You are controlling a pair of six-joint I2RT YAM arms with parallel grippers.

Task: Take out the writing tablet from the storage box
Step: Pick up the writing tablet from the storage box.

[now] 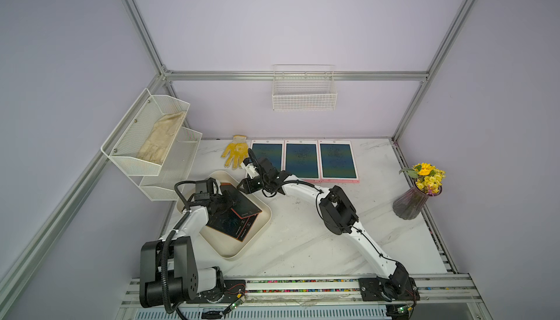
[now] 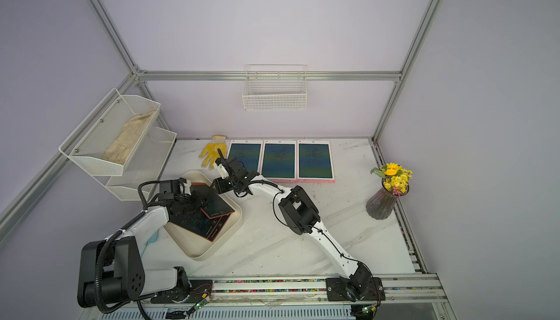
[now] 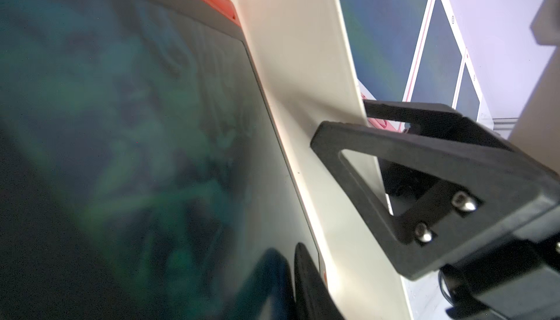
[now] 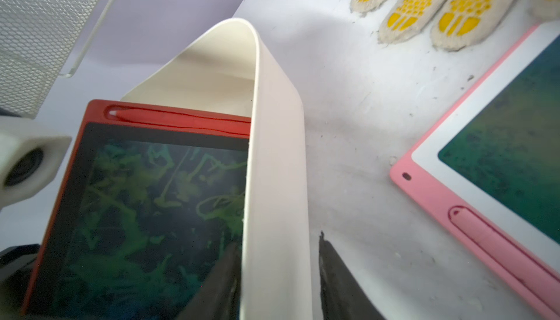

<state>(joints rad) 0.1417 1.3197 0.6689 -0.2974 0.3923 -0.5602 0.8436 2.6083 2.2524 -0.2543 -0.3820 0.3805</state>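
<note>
Leftward and near, the smooth-walled, round-cornered cream plastic storage box [image 1: 234, 254] holds stacked flat red-framed writing tablets [image 1: 243, 202]. The left gripper [image 1: 225, 205] meets the top one, its grip unclear; the right gripper [image 1: 241, 187] stands parted astride the far wall.

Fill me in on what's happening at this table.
The left pincer is down in the storage box, at the edge of the top red-framed tablet, which lies askew over a second tablet. Whether it has a grip yet is hidden. The right pincer straddles the box's far wall, with its jaws not clamped on it. Three pink tablets lie side by side further back.
</note>
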